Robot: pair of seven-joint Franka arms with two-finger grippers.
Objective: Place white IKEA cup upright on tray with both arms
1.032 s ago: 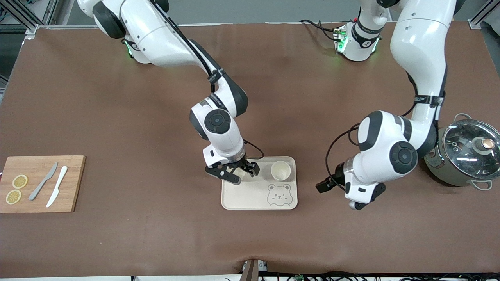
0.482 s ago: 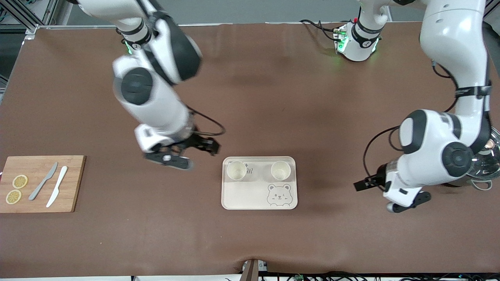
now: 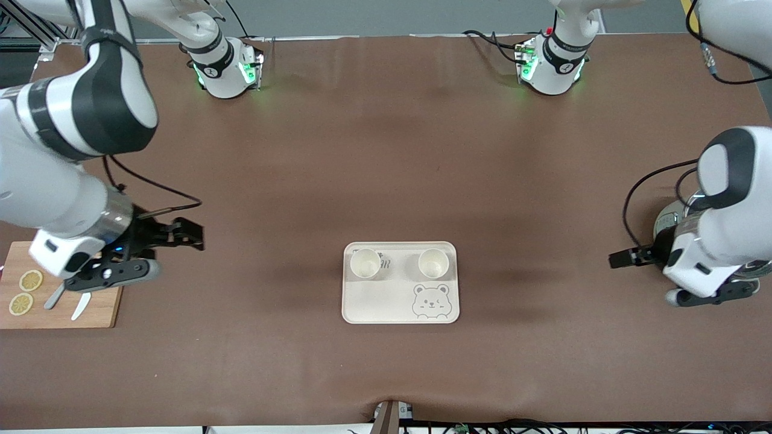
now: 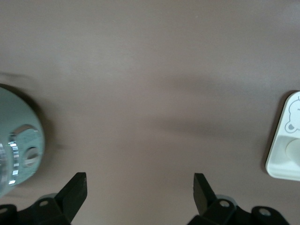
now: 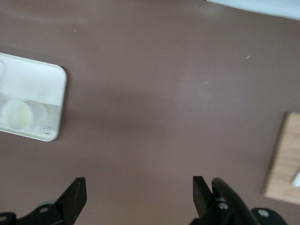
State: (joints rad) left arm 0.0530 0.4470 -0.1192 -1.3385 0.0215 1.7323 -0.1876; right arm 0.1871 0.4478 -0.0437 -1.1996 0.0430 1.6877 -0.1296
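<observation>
The cream-white tray (image 3: 400, 301) with its bear drawing lies mid-table. Two white cups stand upright on it, one (image 3: 365, 263) toward the right arm's end and one (image 3: 433, 263) toward the left arm's end. My right gripper (image 3: 114, 274) is open and empty over the cutting board's edge; its wrist view shows open fingers (image 5: 75, 197), the tray (image 5: 42, 89) and a cup (image 5: 16, 115). My left gripper (image 3: 702, 295) is open and empty beside the pot; its wrist view shows open fingers (image 4: 75, 190) and the tray's edge (image 4: 281, 145).
A wooden cutting board (image 3: 66, 310) with two lemon slices (image 3: 30, 280) and knives lies at the right arm's end, partly under the gripper. A pale green pot (image 3: 672, 220) stands at the left arm's end, mostly hidden by the arm; it shows in the left wrist view (image 4: 18, 154).
The right gripper let go of a cup on the tray and swung away to the cutting board. The left arm drew back toward the pot. Both cups stayed upright.
</observation>
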